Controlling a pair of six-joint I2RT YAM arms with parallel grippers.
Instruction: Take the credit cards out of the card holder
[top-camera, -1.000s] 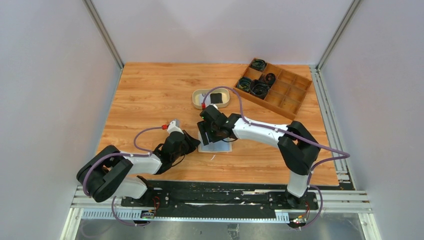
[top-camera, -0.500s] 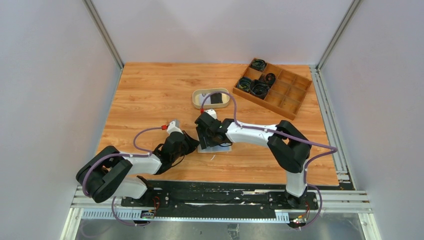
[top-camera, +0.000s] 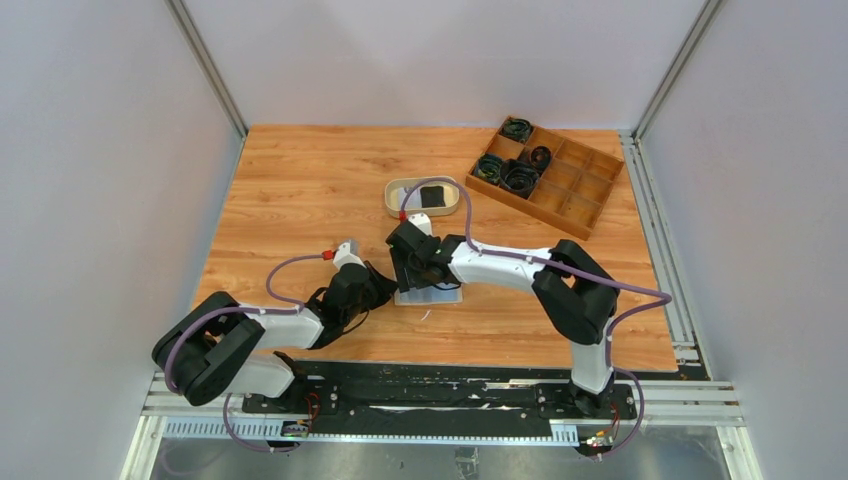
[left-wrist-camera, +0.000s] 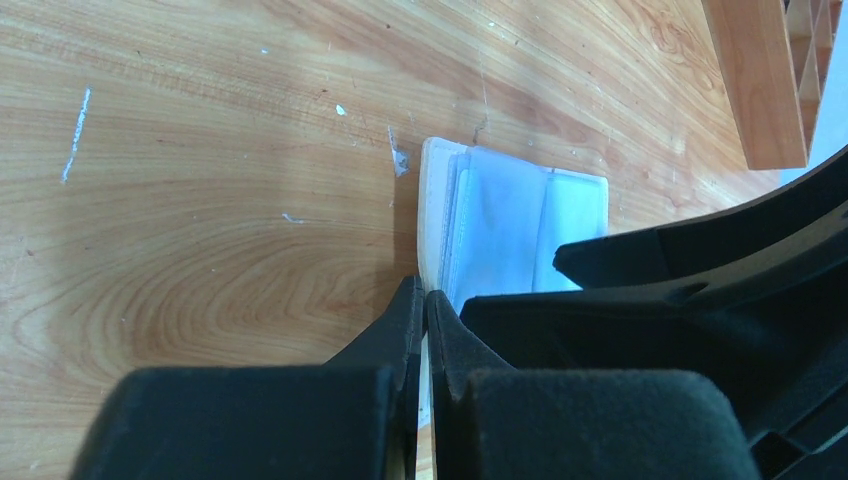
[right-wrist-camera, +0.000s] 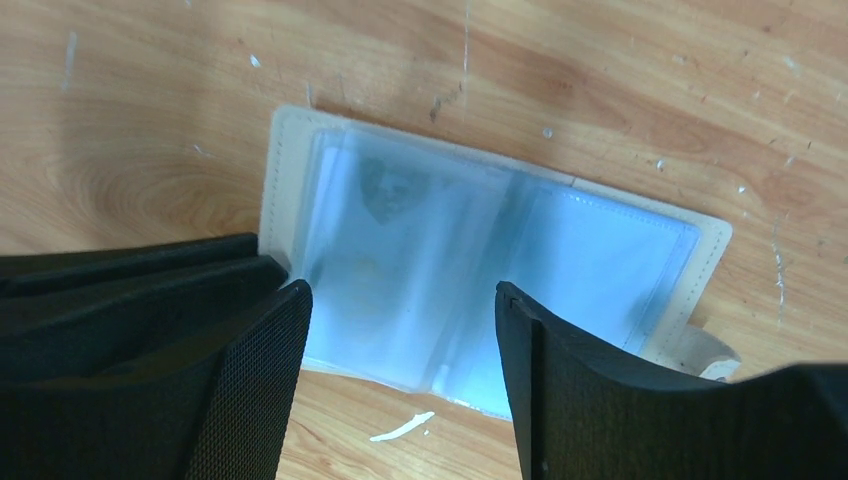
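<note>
The card holder lies opened flat on the desk, just below the middle of the overhead frame, pale grey-blue pockets facing up and the beige cover showing as a thin border around them. In the right wrist view the card holder fills the centre of the frame; its clear sleeves are cloudy, and no card can be made out in them. The right arm reaches in from the lower right. Its jaws stand spread wide above the open pockets, one finger at either side, grasping nothing. The left arm comes from the lower left with its jaws clenched tight, their tips at the near left edge of the card holder. A pale sliver shows between them, and whether that edge is pinched cannot be told. Above the card holder in the overhead frame sits an oval beige tray with one black card in it. A wooden compartment box with black cable coils stands at the upper right.
</note>
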